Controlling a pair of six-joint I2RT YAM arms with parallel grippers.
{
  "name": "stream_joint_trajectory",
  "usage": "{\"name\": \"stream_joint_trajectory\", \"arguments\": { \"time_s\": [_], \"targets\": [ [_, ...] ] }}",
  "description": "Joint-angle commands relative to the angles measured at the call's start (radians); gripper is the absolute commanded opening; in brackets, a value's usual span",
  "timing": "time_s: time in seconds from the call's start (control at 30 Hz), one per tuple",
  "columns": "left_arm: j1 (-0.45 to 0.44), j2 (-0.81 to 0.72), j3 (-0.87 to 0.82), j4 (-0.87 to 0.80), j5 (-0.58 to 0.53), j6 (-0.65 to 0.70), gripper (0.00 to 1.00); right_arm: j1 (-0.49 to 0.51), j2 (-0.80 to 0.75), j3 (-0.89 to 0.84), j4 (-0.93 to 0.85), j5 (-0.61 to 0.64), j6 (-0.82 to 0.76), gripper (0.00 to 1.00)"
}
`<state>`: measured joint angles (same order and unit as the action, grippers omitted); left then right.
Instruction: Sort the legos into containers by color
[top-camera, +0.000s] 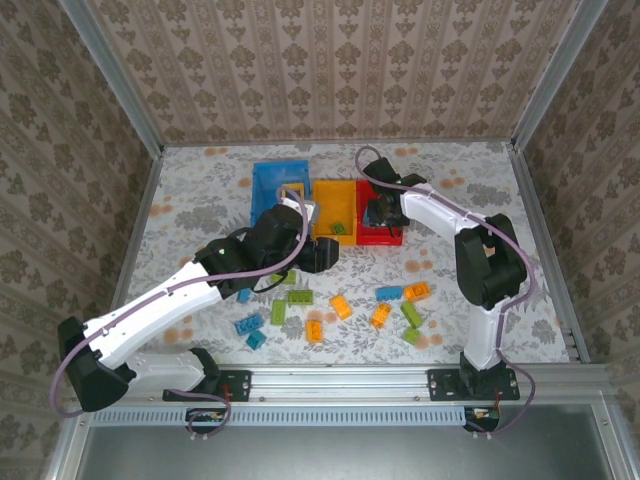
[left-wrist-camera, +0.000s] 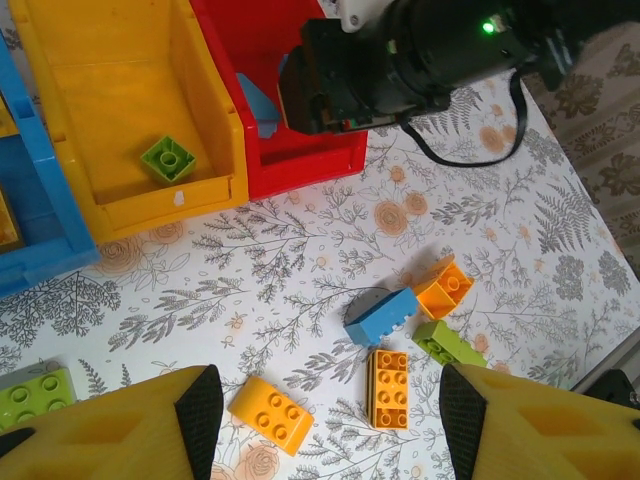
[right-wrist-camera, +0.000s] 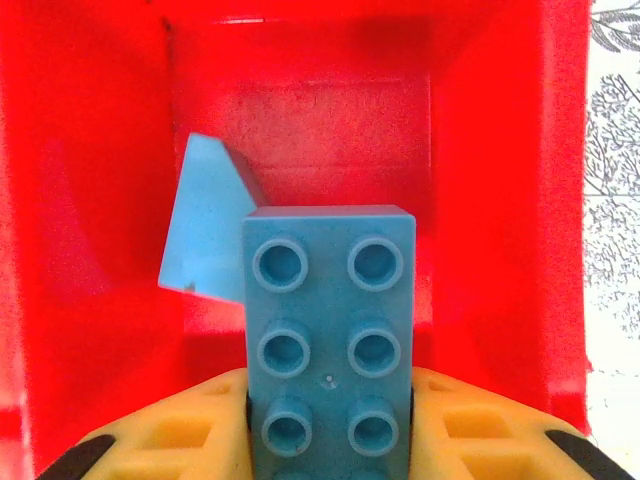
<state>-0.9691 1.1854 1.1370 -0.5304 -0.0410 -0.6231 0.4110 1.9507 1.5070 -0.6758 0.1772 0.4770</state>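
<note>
1. Top view: your right gripper (top-camera: 378, 212) hangs over the red bin (top-camera: 388, 240), far centre, placed to drop. Loose bricks (top-camera: 341, 306) lie nearer, below your left gripper (top-camera: 322, 256).
2. Left wrist: your jaws stand wide and empty above an orange brick (left-wrist-camera: 270, 415), likely your next pick. A green brick (left-wrist-camera: 168, 158) sits in the yellow bin (left-wrist-camera: 110, 90).
3. Right wrist: your jaws clamp a blue brick (right-wrist-camera: 330, 340) over the red bin, where a blue piece (right-wrist-camera: 205, 235) already lies.
</note>
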Motion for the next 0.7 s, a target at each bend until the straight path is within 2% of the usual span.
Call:
{"name": "stream_joint_trajectory", "arguments": {
  "time_s": [0.0,0.2,0.37,0.53,0.6,0.67],
  "targets": [
    [-0.005,0.002,0.027,-0.017,0.006,0.033,0.62,-0.003,0.038,0.061,-0.073,0.007,0.024,0.38],
    [0.002,-0.015,-0.011,-0.070,-0.014,0.014,0.63,0.005,0.002,0.033,-0.055,-0.008,0.059,0.56],
    [0.020,-0.045,-0.049,-0.173,-0.077,-0.038,0.63,0.021,-0.096,0.012,-0.055,-0.012,0.081,0.59],
    [0.085,-0.043,-0.104,-0.325,-0.117,-0.113,0.67,0.071,-0.277,-0.089,-0.001,-0.012,0.071,0.63],
    [0.113,-0.035,-0.136,-0.356,-0.122,-0.133,0.68,0.122,-0.381,-0.188,0.083,-0.027,0.025,0.65],
    [0.157,-0.029,-0.164,-0.384,-0.118,-0.216,0.70,0.184,-0.467,-0.290,0.184,-0.058,-0.045,0.68]
  ]
}}
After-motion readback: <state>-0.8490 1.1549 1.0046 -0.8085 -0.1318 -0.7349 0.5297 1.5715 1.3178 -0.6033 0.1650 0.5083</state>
